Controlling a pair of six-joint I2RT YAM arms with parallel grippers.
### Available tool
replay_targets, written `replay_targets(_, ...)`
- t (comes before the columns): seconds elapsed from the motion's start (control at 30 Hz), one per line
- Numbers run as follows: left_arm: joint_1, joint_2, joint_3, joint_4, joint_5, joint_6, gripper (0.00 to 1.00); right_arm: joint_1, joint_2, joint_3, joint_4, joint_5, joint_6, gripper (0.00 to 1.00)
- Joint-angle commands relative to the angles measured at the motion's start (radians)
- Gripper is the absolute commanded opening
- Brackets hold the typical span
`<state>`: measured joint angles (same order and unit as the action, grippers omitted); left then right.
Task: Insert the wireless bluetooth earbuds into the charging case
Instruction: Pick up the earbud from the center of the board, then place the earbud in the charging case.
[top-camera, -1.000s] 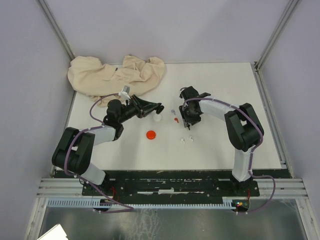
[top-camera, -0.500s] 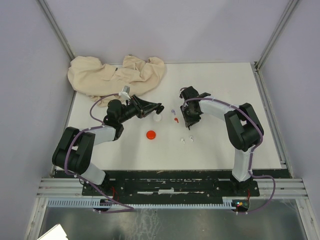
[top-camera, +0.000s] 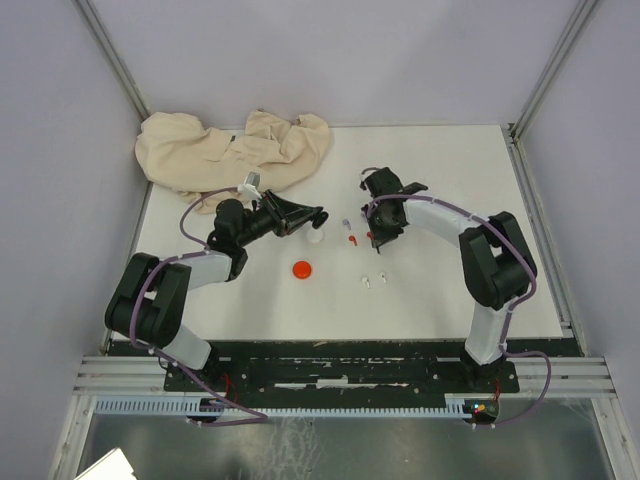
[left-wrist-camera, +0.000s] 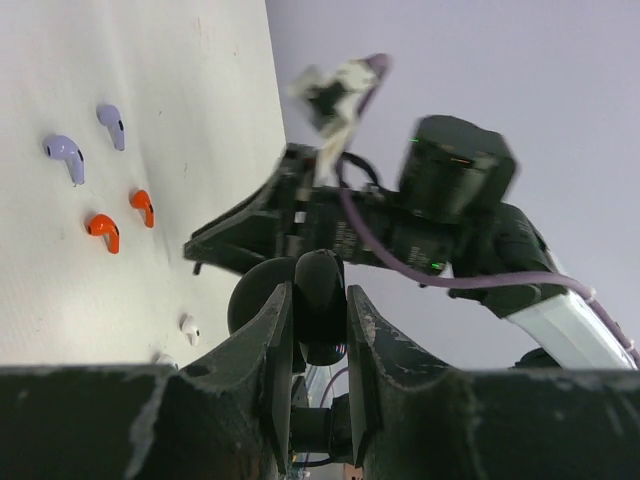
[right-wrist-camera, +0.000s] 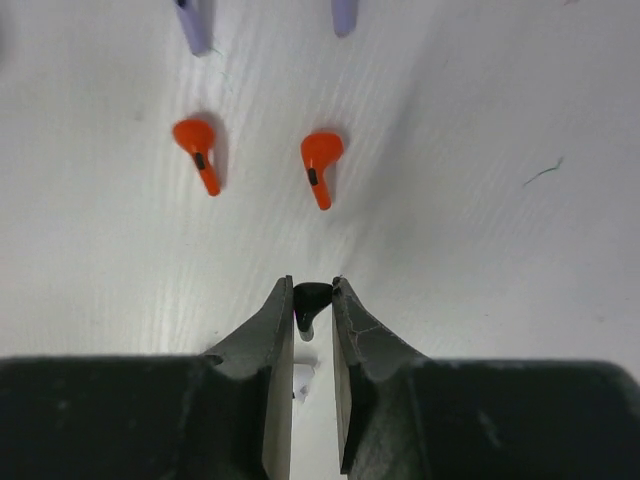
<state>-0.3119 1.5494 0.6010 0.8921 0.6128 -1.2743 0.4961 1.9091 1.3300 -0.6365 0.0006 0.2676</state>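
From above, the right gripper (top-camera: 377, 240) sits just right of the red pair (top-camera: 352, 240), its arm shifted slightly from a second ago, while the left gripper (top-camera: 318, 214) hangs left of that pair. In the left wrist view it is clamped narrowly on a dark rounded case (left-wrist-camera: 320, 300) (the black one, I judge), unchanged. In the right wrist view, jaws that stood wider have pinched a black earbud (right-wrist-camera: 312, 296) just beneath the red pair, so the pick looks made.
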Motion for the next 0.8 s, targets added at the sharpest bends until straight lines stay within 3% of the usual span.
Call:
replay_targets(0.0,0.001,0.018,0.021,0.071,0.032,0.007,0.03,-0.003,-0.231,-0.022,0.141,0.004,-0.032,0.02)
replay_targets(0.3,-0.002,0.033,0.014,0.159,0.079,-0.062,0.03,-0.002,-0.573,-0.334,0.717,-0.157,-0.003,0.01)
replay_targets(0.53,-0.014,0.031,0.016,0.158,0.081,-0.076,0.03,0.025,-0.613,-0.444,0.975,-0.238,-0.027,0.01)
replay_targets(0.77,-0.036,0.035,0.014,0.158,0.048,-0.086,0.03,0.112,-0.591,-0.537,1.218,-0.223,-0.165,0.01)
